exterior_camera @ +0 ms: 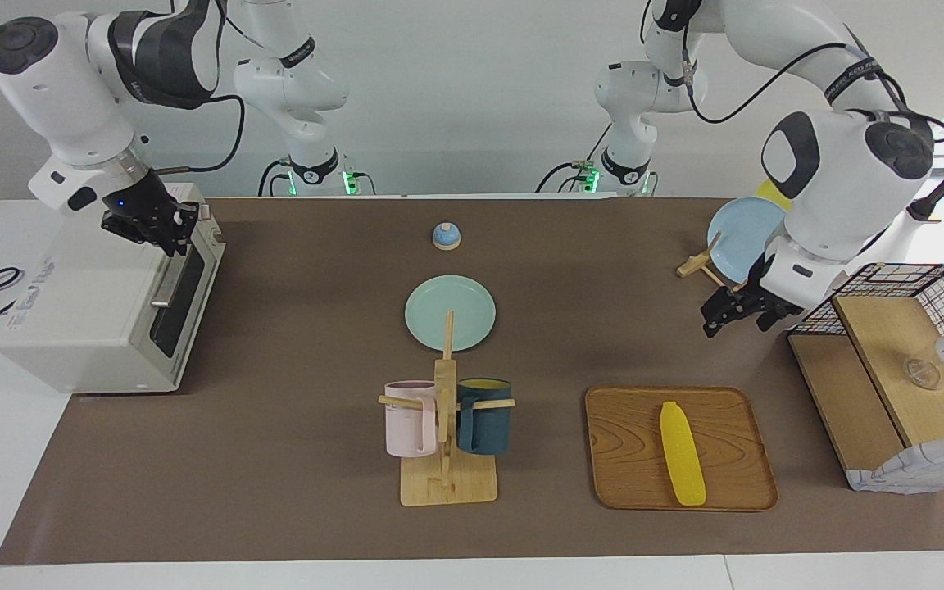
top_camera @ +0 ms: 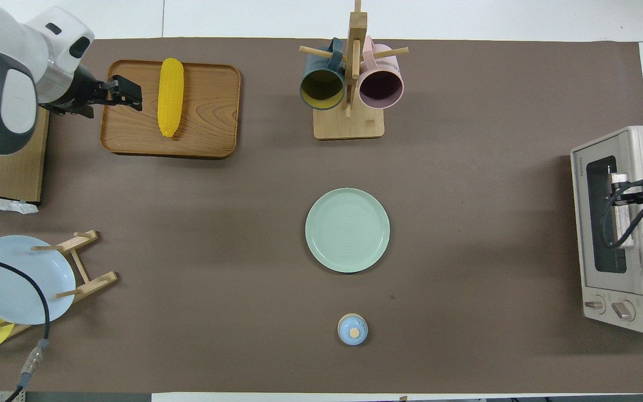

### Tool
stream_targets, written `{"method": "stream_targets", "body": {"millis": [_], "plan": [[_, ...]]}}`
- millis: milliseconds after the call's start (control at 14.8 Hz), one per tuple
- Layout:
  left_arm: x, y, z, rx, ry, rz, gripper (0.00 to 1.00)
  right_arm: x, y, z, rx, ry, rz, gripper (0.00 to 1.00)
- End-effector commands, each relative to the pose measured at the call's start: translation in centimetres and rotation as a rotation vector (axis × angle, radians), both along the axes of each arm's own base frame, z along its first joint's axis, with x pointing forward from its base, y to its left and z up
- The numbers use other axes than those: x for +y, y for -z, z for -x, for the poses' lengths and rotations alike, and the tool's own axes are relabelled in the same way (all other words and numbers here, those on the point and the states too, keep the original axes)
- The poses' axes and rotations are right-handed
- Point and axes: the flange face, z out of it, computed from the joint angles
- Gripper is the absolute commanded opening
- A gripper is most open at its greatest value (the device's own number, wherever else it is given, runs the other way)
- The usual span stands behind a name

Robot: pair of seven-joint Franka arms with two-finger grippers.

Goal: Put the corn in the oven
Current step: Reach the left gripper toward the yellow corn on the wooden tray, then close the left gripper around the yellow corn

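Right claw (exterior_camera: pixel 167 238), shut close by the oven (exterior_camera: pixel 111 307) door handle at frame left, should draw outward and down along the hinge arc; left claw (exterior_camera: pixel 738 315), spread, moves above the tray beside the corn.

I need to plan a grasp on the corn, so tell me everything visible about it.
The corn is a bright yellow, elongated cob with a bumpy kernel surface, tapering toward one rounded end; it looks like plastic. It lies flat, lengthwise, on the wooden tray toward the left arm's end of the table, touching only the tray. Its narrower end points toward the robots. Nothing grips it: the open left gripper hangs above the tray, beside the corn.
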Motion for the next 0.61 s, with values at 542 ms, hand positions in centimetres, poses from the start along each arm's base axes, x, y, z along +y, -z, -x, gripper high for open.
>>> {"method": "stream_targets", "body": {"millis": [542], "plan": [[-2.0, 8.5, -7.1, -0.066, 0.01, 0.009, 1.0, -1.1, 3.2, 0.5, 0.044, 0.037, 0.048, 0.0]]}}
